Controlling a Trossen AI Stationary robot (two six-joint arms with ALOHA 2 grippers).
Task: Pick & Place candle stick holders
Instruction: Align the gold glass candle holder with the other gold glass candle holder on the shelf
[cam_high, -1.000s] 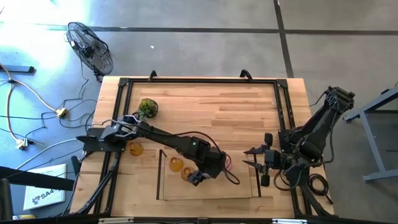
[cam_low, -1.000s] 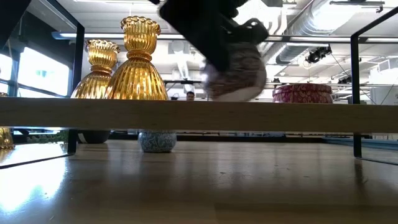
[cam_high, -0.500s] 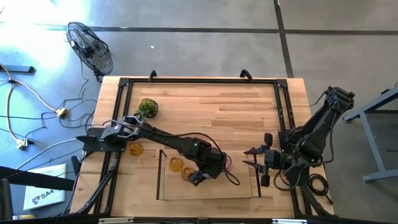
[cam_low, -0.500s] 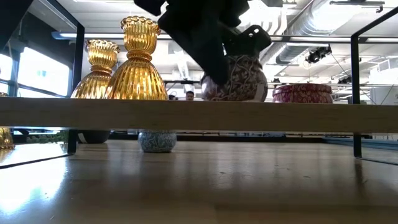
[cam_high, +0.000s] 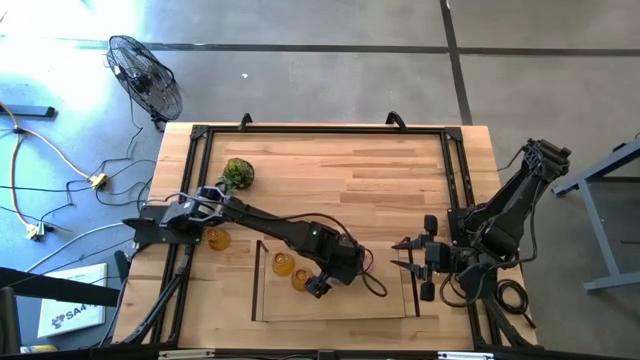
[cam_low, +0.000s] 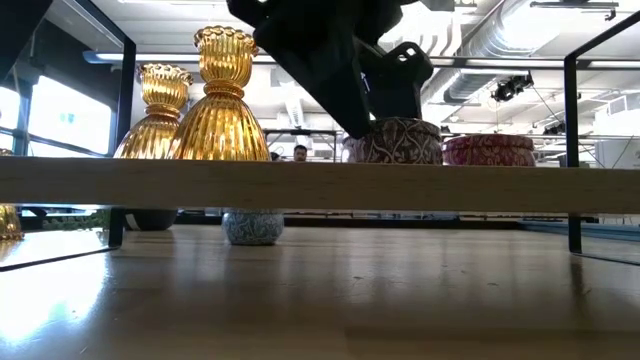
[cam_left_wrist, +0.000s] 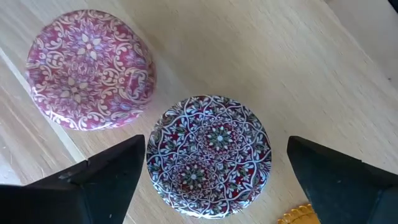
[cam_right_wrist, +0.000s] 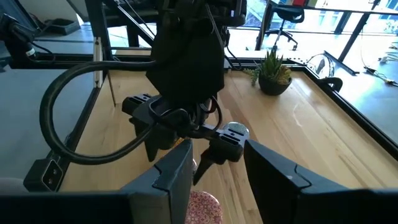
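My left gripper is open over the wooden shelf. Its fingers stand on either side of the purple patterned holder, which stands on the shelf and shows in the low view. The pink holder stands beside it. Two amber holders stand on the shelf, and a third is on the table to its left. The pale blue holder shows only low. My right gripper waits open at the shelf's right end. My left gripper comes from above, pointing down. One finger stands right against the purple holder's side, and I cannot tell whether it touches. The other finger is apart from the holder, with bare wood between them.
A green leafy plant ball sits at the table's far left. A black frame runs round the table top. The shelf's near edge crosses the low view. Bare wood lies on the shelf's right half and on the far table.
My left gripper has opened wider around the purple holder. The holder hung clear above the shelf's edge a second ago and now sits lower, standing on the shelf.
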